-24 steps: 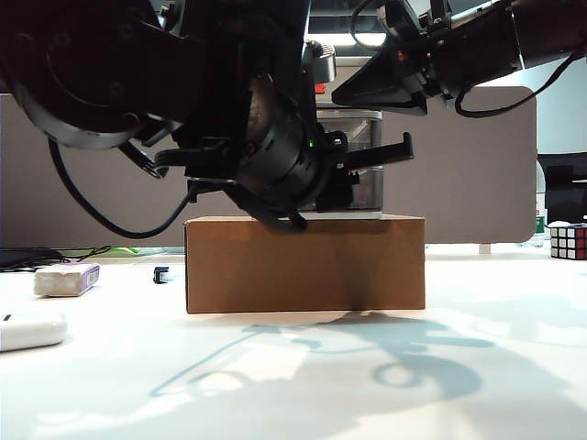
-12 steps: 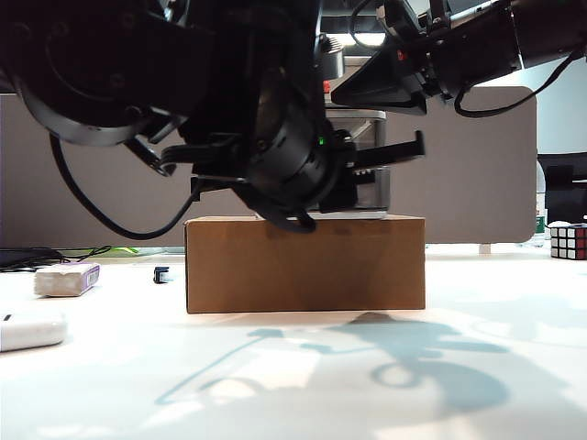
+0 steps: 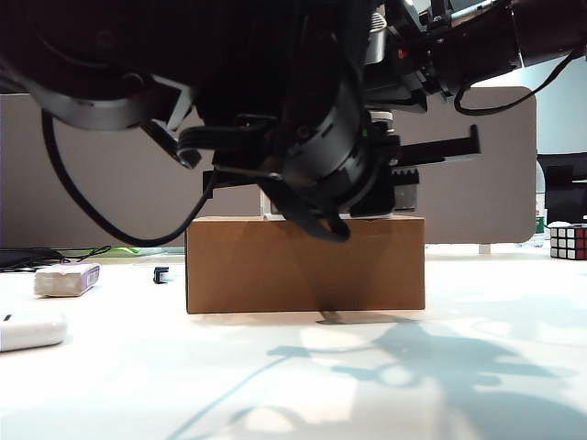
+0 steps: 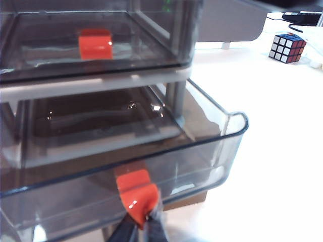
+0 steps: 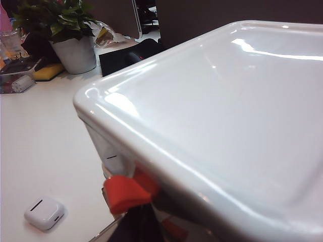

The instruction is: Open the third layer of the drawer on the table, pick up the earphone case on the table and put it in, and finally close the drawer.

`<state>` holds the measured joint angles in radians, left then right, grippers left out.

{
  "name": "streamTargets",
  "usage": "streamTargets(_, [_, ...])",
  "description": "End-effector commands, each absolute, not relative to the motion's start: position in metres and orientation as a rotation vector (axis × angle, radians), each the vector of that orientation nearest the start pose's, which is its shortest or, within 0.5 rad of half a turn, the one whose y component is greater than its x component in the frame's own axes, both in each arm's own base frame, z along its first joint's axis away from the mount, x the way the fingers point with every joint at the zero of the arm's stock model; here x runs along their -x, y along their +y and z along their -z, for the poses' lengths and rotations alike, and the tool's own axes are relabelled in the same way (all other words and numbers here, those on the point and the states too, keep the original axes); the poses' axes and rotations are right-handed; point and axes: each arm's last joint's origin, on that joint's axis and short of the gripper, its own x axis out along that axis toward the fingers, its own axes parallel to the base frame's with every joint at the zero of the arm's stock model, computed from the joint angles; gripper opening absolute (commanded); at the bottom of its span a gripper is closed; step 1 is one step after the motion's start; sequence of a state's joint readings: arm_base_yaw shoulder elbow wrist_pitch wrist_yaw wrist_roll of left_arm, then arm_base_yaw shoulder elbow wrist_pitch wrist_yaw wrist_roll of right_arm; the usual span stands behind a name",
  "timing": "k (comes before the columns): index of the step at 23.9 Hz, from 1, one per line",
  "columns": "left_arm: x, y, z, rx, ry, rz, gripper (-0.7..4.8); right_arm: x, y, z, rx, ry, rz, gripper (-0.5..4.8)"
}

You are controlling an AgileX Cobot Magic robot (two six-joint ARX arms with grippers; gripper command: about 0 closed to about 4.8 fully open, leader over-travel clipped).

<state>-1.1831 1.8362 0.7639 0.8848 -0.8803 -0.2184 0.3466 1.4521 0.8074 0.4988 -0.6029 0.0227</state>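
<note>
The drawer stands on a cardboard box; my left arm hides nearly all of it in the exterior view. Its third layer, the lowest smoky grey tray, is pulled well out and looks empty. My left gripper is shut on that tray's red-orange handle. My right gripper is at the unit's white top, beside another red-orange handle, its dark fingers together. The earphone case lies on the table at the near left, and also shows as the white case.
A whitish block with a purple edge and a small black object lie left of the box. A Rubik's cube sits at the far right. A potted plant stands beyond the unit. A grey partition runs behind the table.
My left wrist and gripper have swung to the right in front of the drawer unit, covering more of it. The right arm has stayed where it was.
</note>
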Motion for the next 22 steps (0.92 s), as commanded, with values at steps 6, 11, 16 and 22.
streamTargets(6, [-0.132,-0.317,-0.158,0.046,0.113,0.251,-0.06,-0.288,0.122,-0.259,-0.038,0.129,-0.943,-0.05])
streamTargets(11, [-0.125,-0.318,-0.161,0.036,0.115,0.259,0.02,-0.288,0.122,-0.258,-0.038,0.129,-0.943,-0.05])
streamTargets(16, [-0.112,-0.317,-0.166,-0.014,0.127,0.252,1.87,-0.288,0.122,-0.258,-0.039,0.13,-0.943,-0.05])
streamTargets(22, [-0.098,-0.307,-0.171,-0.068,0.219,0.263,1.88,-0.287,0.122,-0.257,-0.041,0.146,-0.95,-0.05])
